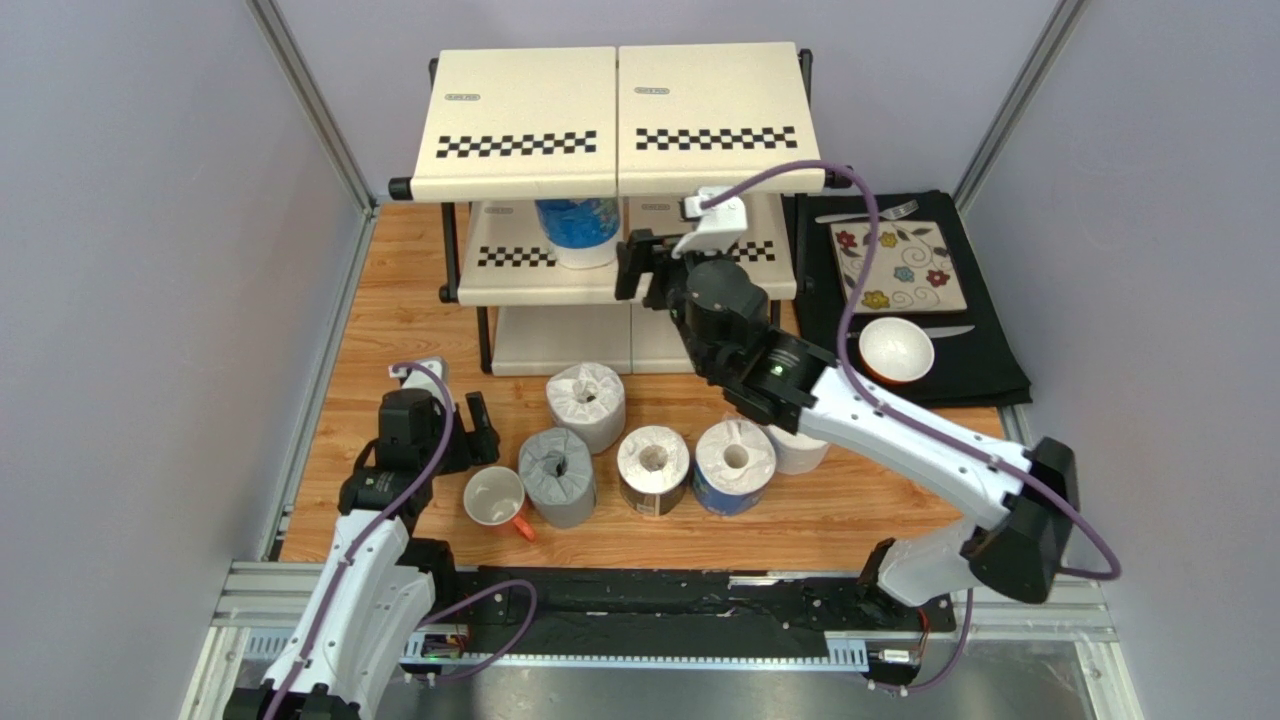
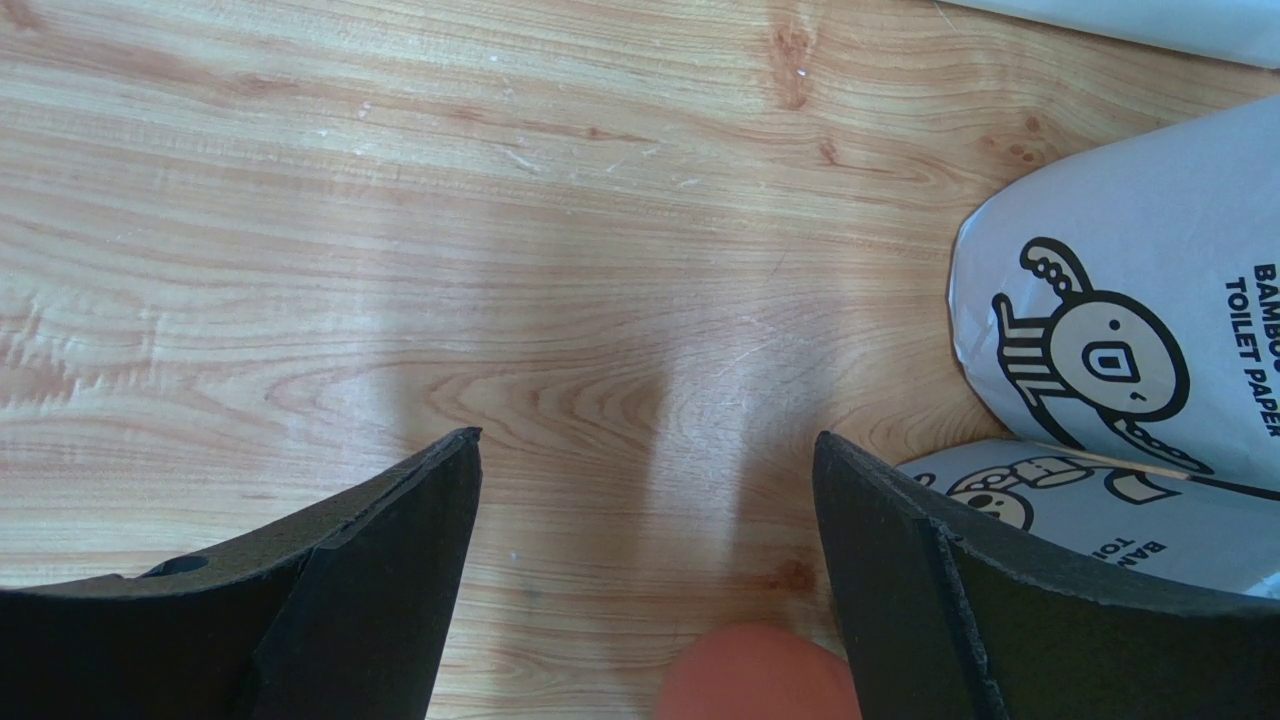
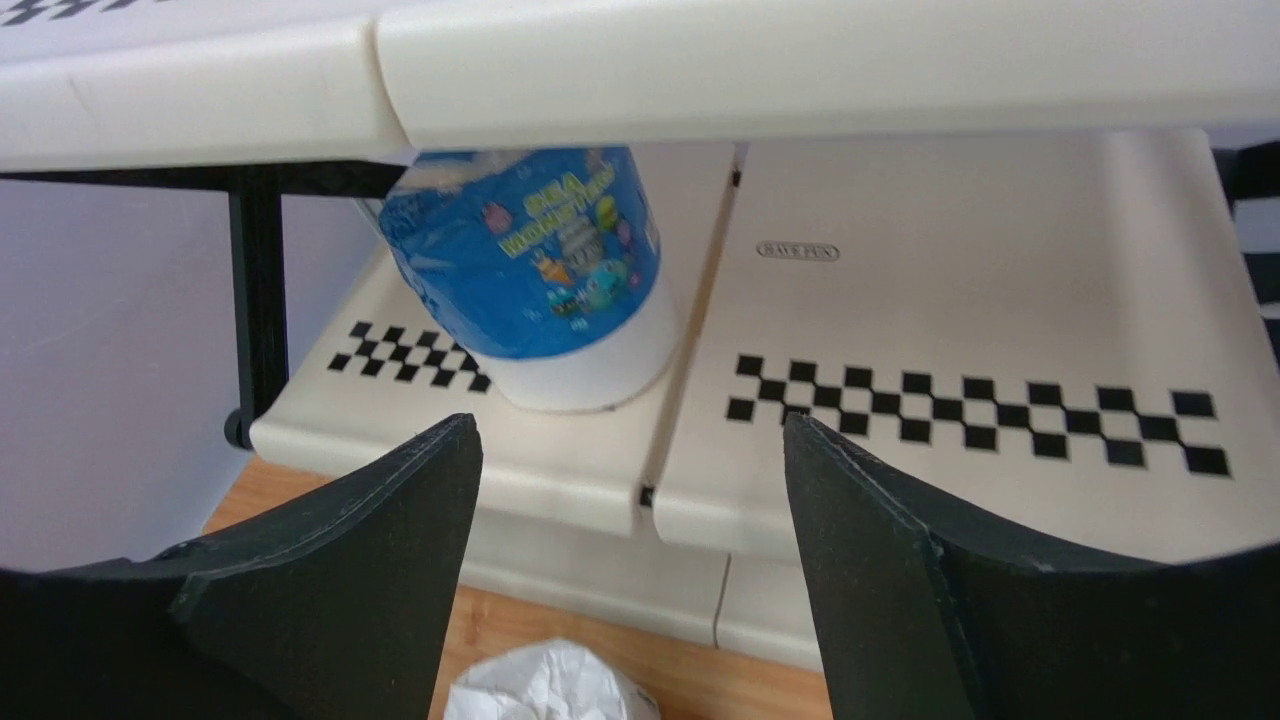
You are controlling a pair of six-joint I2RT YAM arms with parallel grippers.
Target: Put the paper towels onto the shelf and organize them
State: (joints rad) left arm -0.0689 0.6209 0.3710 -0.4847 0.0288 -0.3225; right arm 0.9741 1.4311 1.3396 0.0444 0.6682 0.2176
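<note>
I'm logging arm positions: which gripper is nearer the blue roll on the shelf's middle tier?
Right. The right gripper sits just beside the blue roll at the shelf; the left gripper hangs near the mug.

There are six paper towels (image 1: 735,459). One blue-printed roll (image 1: 579,225) is on the middle tier of the shelf (image 1: 526,105). Five are on the desk (image 1: 406,315): one white roll (image 1: 586,393) at the back, one grey roll (image 1: 559,474), one dark-wrapped roll (image 1: 654,465), one second blue-printed roll, and one half-hidden white roll (image 1: 796,450) at the right. One shelf has three tiers. There is one mug (image 1: 493,495), one bowl (image 1: 896,348), one black mat (image 1: 992,353) and one floral tile (image 1: 899,266). There are two end effectors, the left end effector (image 2: 646,450) and the right end effector (image 3: 631,435).
</note>
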